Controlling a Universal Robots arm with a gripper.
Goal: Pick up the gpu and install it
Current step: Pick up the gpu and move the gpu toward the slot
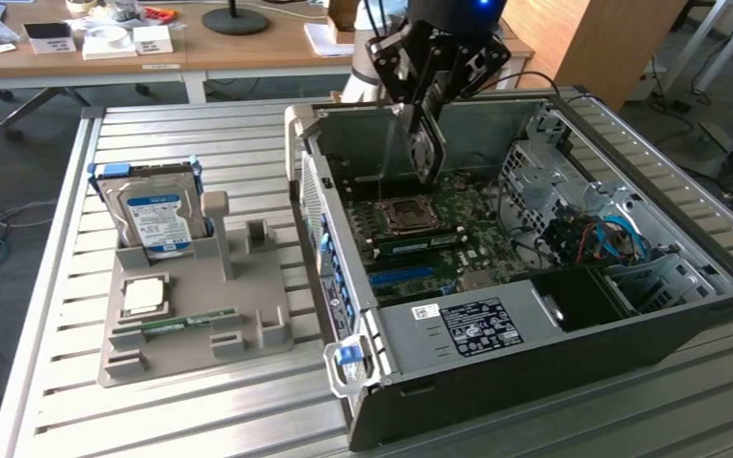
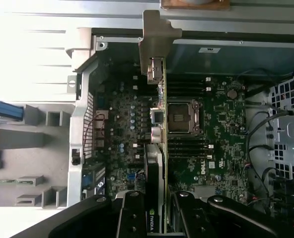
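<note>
Holding thin green-board gpu (image 1: 428, 148) with black cooler and metal end bracket, clamped in black gripper (image 1: 424, 100), edge-down above green motherboard (image 1: 469, 239) inside open grey metal computer case (image 1: 672, 320) — mid-install, not seated — likely calls for squaring card edge, then straight descent.

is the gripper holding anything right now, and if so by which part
Yes: the gripper holds the gpu over the open case, its fingers clamped on the card's two faces at the end opposite the metal bracket.

Slatted table (image 1: 188, 134): computer case (image 1: 533, 382), grey fixture (image 1: 195, 363)
</note>
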